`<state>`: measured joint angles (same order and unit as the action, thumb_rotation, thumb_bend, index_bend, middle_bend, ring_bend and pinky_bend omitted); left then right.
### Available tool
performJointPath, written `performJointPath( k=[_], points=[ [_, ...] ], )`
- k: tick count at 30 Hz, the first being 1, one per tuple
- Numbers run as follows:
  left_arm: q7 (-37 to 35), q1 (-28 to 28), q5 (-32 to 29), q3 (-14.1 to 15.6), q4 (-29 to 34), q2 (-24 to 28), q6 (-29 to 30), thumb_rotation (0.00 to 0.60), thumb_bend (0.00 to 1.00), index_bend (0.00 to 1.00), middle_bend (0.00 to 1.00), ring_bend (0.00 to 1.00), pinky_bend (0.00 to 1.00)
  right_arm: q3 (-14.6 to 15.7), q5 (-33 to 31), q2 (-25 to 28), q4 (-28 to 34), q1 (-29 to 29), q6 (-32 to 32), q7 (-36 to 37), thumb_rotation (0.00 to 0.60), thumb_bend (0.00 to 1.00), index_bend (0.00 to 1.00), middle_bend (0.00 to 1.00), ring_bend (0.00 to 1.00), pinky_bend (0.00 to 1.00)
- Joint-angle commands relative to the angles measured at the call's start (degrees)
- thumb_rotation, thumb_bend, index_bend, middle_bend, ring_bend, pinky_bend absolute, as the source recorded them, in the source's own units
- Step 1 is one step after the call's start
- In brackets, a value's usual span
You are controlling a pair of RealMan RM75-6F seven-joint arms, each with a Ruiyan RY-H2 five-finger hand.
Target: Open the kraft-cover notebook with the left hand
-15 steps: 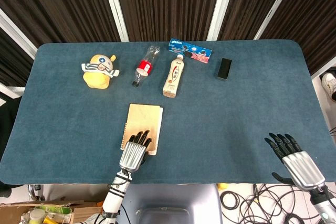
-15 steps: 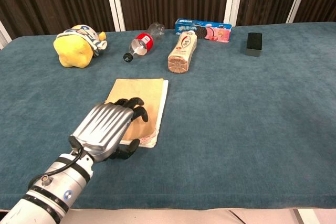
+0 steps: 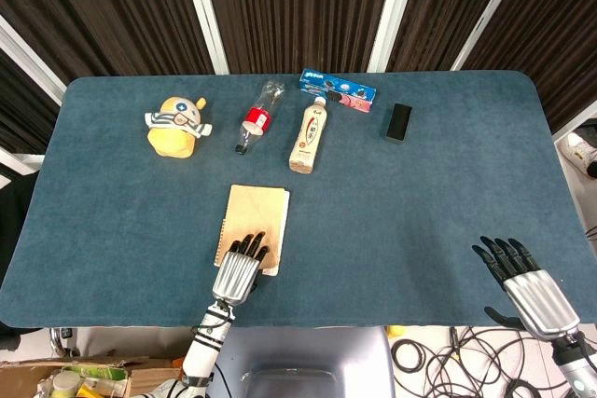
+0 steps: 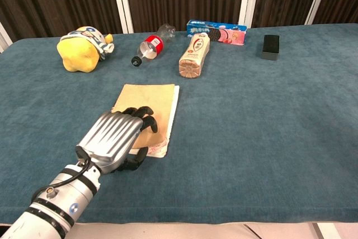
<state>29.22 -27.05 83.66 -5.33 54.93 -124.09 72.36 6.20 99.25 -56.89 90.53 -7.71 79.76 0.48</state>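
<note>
The kraft-cover notebook (image 3: 256, 219) (image 4: 151, 104) lies closed and flat on the blue table, its white page edges along the right side. My left hand (image 3: 240, 269) (image 4: 114, 138) rests palm down on the notebook's near end, black fingers curled onto the cover and the thumb at the near right corner. It grips nothing that I can see. My right hand (image 3: 524, 284) hovers off the table's near right corner with its fingers spread, holding nothing. The chest view does not show it.
Along the far side lie a yellow plush toy (image 3: 174, 125), a clear bottle with a red label (image 3: 256, 117), a beige drink bottle (image 3: 311, 136), a blue cookie box (image 3: 338, 90) and a small black box (image 3: 398, 122).
My left hand has stayed in place over the notebook. The right hand has stayed where it was. The notebook stays closed.
</note>
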Motion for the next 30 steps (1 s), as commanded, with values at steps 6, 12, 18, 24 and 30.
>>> performJointPath(
  k=[6,12,18,24,30],
  points=[
    [-1.29,-0.74,-0.03,-0.66,-3.10,-1.02,-0.32,0.600,0.39,0.42,0.19,0.21,0.40,0.15,0.02,0.18,0.30,-0.08,-0.50,-0.18,0.600,0.12,0.00,0.00,0.00,0.05],
    [-2.57,-0.90,1.39,-0.99,-7.18,-2.64,2.87,0.600,0.42,0.59,0.26,0.27,0.43,0.24,0.10,0.34,0.41,-0.26,-0.90,-0.15,0.600,0.12,0.00,0.00,0.00,0.05],
    [-3.38,-0.96,2.12,-1.51,-9.31,-3.50,5.31,0.600,0.44,0.67,0.32,0.32,0.47,0.23,-0.01,0.42,0.51,-0.56,-1.52,-0.14,0.600,0.12,0.00,0.00,0.00,0.05],
    [-4.92,-0.91,2.76,-2.46,-8.32,-3.08,8.24,0.600,0.44,0.67,0.37,0.37,0.51,0.35,0.09,0.58,0.61,-0.73,-1.88,-0.11,0.600,0.12,0.00,0.00,0.00,0.05],
    [-5.54,-0.50,0.85,-5.28,-2.99,-0.66,9.17,0.600,0.44,0.67,0.43,0.41,0.51,0.46,0.18,0.68,0.66,-0.78,-2.01,-0.04,0.600,0.12,0.00,0.00,0.00,0.05]
  ],
)
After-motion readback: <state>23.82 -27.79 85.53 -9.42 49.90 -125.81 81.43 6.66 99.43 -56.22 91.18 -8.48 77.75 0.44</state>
